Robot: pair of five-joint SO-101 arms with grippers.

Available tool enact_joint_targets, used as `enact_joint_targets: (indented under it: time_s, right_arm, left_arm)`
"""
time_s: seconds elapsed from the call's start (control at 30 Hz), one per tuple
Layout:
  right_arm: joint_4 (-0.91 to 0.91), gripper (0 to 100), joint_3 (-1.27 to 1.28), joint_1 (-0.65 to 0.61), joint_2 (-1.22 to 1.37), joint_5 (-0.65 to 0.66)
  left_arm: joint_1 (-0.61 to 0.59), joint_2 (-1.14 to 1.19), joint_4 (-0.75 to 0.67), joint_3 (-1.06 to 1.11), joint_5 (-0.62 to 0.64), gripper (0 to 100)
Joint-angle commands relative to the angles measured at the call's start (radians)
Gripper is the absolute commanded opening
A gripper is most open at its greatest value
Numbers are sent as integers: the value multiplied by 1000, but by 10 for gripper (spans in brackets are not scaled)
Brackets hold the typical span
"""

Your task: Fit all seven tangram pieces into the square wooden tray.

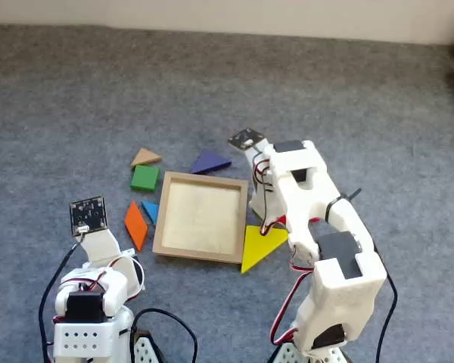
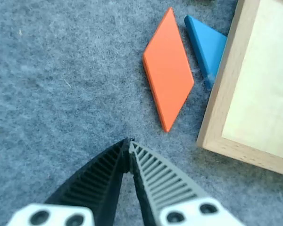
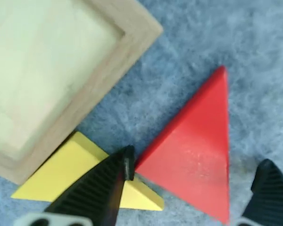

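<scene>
Tray (image 1: 204, 178) is bare inside and all the pieces lie on the grey carpet around it, so this looks like the first pick. The right gripper (image 3: 197, 165) is spread wide, one finger each side of the red triangle (image 3: 203, 127), nothing clamped; can't tell if the tips touch the carpet. The red triangle lies just off a tray corner, one point touching or overlapping the yellow triangle (image 3: 75, 174), which sits against the tray rim. Likely next move: close on the red triangle, lift it clear of the yellow one, carry it over the rim and turn it so its long edge or a corner lines up with the frame. There's a risk of dragging the yellow piece along. The left gripper (image 2: 129, 147) is pinched closed on nothing, low over bare carpet, near the orange parallelogram (image 2: 168, 73) and not touching it. The blue triangle (image 2: 206, 44) lies between that parallelogram and the tray, touching the rim. View differences: the right wrist view gives the red triangle whole, while in the high view the right arm (image 1: 310, 197) covers it. The high view adds the purple triangle (image 1: 209, 162), tan triangle (image 1: 145, 157) and green square (image 1: 144, 178) beyond the tray's far side.
</scene>
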Motion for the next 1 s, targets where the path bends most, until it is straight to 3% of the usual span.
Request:
enact_joint_targets:
  time_s: [0.0, 0.27, 0.57, 0.97]
  right_arm:
    - [13, 378, -21, 2, 25, 49]
    - [22, 375, -21, 19, 96, 68]
    - [22, 241, -21, 21, 97, 68]
    - [22, 235, -22, 21, 85, 63]
  left_arm:
    - [-12, -51, 6, 21, -5, 7]
    - [-12, -51, 6, 21, -5, 7]
    - [-12, -51, 6, 21, -5, 7]
    - [-12, -51, 6, 21, -5, 7]
